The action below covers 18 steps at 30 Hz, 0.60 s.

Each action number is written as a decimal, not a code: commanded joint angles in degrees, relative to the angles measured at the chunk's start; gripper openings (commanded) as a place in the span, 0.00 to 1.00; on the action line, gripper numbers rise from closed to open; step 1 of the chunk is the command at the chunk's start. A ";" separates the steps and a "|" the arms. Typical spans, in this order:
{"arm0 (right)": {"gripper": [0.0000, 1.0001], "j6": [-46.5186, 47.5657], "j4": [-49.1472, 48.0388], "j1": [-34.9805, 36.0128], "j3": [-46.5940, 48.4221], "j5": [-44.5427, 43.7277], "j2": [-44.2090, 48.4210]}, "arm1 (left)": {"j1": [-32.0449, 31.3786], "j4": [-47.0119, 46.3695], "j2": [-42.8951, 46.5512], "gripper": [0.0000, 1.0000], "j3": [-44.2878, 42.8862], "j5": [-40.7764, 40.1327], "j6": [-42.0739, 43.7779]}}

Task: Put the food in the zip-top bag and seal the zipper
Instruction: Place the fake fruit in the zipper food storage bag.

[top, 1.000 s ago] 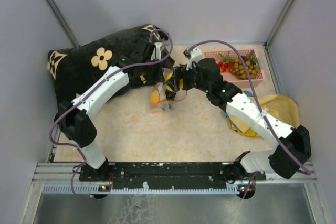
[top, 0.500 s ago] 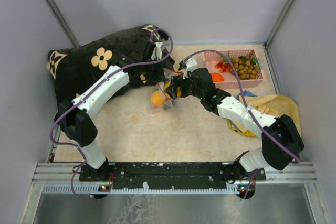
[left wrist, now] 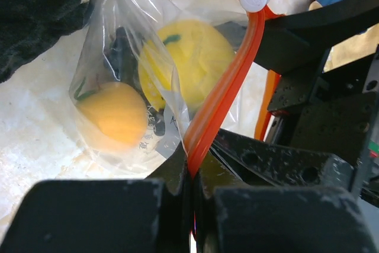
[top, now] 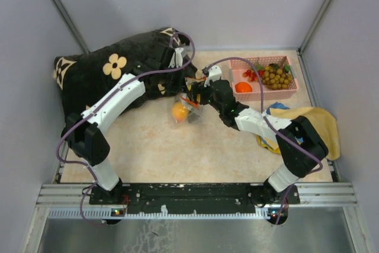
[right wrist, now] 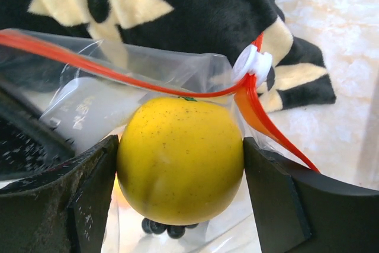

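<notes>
The clear zip-top bag (left wrist: 127,57) sits in mid-table, and it also shows in the top view (top: 183,114). My left gripper (left wrist: 192,173) is shut on its orange-red zipper (left wrist: 222,93), holding the mouth up; in the top view it is at the bag's top (top: 185,98). My right gripper (right wrist: 180,164) is shut on a yellow fruit (right wrist: 180,146), held inside the bag's open mouth. The zipper (right wrist: 118,66) and its white slider (right wrist: 251,66) run behind the fruit. An orange fruit (left wrist: 112,117) lies in the bag. A red-orange fruit (top: 243,87) and tan-brown balls (top: 277,75) lie in the pink basket.
The pink basket (top: 263,94) stands at the back right. A black cushion with cream flowers (top: 112,66) fills the back left, right behind the bag. A yellow-and-blue cloth (top: 311,124) lies at the right edge. Grey walls close in the table.
My right arm has swung left and pushed the yellow fruit further into the bag's mouth, uncovering more of the pink basket. The left gripper has kept its hold on the zipper.
</notes>
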State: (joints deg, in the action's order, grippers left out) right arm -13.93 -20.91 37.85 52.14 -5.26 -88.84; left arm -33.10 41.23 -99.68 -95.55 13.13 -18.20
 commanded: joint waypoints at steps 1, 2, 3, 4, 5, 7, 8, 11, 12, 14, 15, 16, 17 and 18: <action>0.75 1.53 -9.56 0.35 2.37 -4.69 -2.57 | 0.14 0.16 0.36 0.00 0.15 1.77 0.11; 0.77 1.61 -9.73 0.35 2.78 -4.59 -3.03 | 0.14 0.23 0.29 0.00 0.17 1.73 0.09; 0.78 1.44 -9.81 0.36 3.04 -4.59 -3.24 | 0.10 0.37 0.23 0.00 0.12 1.65 0.09; 0.78 1.25 -10.04 0.31 3.15 -4.76 -3.41 | 0.14 0.43 0.19 0.00 0.10 1.57 0.10; 0.79 1.13 -10.30 0.30 3.10 -5.13 -3.43 | 0.14 0.43 0.18 0.00 0.10 1.47 0.11; 0.79 1.01 -10.48 0.33 2.96 -5.87 -3.32 | 0.14 0.44 0.12 0.00 0.11 1.05 0.17; 0.79 0.94 -10.41 0.34 2.85 -6.32 -3.23 | 0.14 0.49 0.04 0.00 0.10 0.83 0.22; 0.79 1.01 -9.38 0.30 2.70 -6.97 -2.56 | 0.14 0.68 -0.24 0.00 0.10 0.60 0.42; 0.80 0.94 -8.87 0.34 2.68 -6.93 -2.25 | 0.14 0.69 -0.33 0.00 0.03 0.57 0.38; 0.85 1.20 -7.98 0.31 2.78 -6.20 -1.77 | 0.14 0.77 -0.47 0.00 0.02 0.38 0.40; 0.89 1.22 -7.43 0.32 2.82 -6.36 -1.51 | 0.14 0.78 -0.51 0.00 0.06 0.33 0.37; 0.91 0.93 -7.17 0.30 2.75 -6.66 -1.32 | 0.14 0.78 -0.56 0.00 0.04 0.37 0.31; 0.97 0.77 -7.17 0.31 2.58 -6.84 -1.14 | 0.12 0.78 -0.53 0.00 0.09 0.40 0.22; 0.99 0.63 -6.79 0.32 2.68 -6.68 -1.08 | 0.14 0.78 -0.51 0.00 0.10 0.32 0.19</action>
State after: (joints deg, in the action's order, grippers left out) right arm -13.52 -26.02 37.87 52.51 -9.19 -92.18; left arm -33.10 41.56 -99.79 -95.53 13.15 -18.17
